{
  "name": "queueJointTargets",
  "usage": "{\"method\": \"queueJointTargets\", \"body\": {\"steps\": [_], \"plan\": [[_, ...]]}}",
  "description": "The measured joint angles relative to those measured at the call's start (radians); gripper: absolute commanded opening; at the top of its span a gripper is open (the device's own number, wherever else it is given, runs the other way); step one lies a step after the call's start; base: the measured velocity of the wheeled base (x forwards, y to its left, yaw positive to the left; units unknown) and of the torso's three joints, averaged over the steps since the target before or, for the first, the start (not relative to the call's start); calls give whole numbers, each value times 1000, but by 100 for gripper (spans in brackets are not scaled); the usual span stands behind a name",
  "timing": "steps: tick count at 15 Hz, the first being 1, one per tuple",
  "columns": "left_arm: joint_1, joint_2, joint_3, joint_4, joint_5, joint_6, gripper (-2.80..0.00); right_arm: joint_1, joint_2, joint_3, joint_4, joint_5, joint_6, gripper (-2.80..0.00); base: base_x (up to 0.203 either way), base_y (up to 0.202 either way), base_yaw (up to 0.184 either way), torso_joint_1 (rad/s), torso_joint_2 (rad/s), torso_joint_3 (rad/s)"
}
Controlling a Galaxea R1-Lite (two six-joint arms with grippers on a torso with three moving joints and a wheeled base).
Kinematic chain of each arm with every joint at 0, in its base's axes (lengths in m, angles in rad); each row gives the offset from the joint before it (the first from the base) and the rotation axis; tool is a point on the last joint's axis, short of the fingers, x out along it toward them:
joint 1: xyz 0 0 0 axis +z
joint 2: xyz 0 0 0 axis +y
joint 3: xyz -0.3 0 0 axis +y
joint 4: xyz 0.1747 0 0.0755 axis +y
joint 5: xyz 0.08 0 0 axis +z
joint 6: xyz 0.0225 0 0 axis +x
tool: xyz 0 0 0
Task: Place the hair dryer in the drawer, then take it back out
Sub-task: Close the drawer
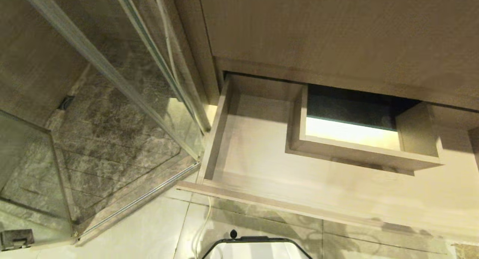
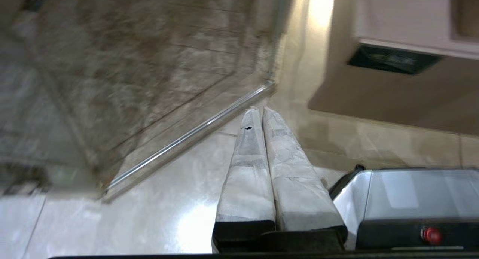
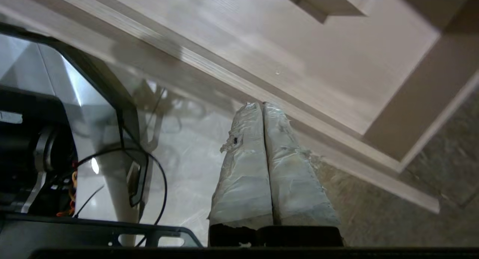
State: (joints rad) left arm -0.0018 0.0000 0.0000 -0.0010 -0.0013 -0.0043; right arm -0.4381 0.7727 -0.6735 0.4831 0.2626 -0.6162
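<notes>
Drawer point(image 1: 239, 146) is pulled out: pale wood-grain, boxed rectangular notch point(image 1: 359, 154). Small dark label point(image 2: 393, 59) is unreadable. Left gripper point(image 2: 261, 110) and right gripper point(image 3: 260, 104), tape-wrapped, are pressed together, nothing held.

From my remote station: the drawer point(image 1: 262, 146) runs off the head view's right edge, its far-right end unseen. Neither arm appears there. The left wrist view is blurred; the dark label point(image 2: 393, 59) on the front panel is unreadable.

Closed right gripper point(image 3: 262, 105) before open drawer point(image 3: 284, 64)
</notes>
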Motion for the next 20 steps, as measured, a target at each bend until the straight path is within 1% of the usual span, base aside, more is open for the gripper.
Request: {"method": "queueJointTargets", "body": {"steps": [3, 6, 11, 20], "plan": [[0, 0, 0, -1, 0, 0, -280, -3, 96, -9, -22, -50, -1, -280, -1, -1, 27, 65, 50, 96], [0, 0, 0, 0, 0, 0, -280, -12, 126, -1, -34, -53, 1, -280, 0, 0, 0, 27, 42, 39], [1, 0, 0, 0, 0, 0, -280, -17, 112, 11, -28, -54, 1, -280, 1, 2, -11, 30, 9, 37], [0, 0, 0, -1, 0, 0, -280, -17, 106, 22, -36, -57, -1, -280, 0, 8, -153, 3, 2, 4]]}}
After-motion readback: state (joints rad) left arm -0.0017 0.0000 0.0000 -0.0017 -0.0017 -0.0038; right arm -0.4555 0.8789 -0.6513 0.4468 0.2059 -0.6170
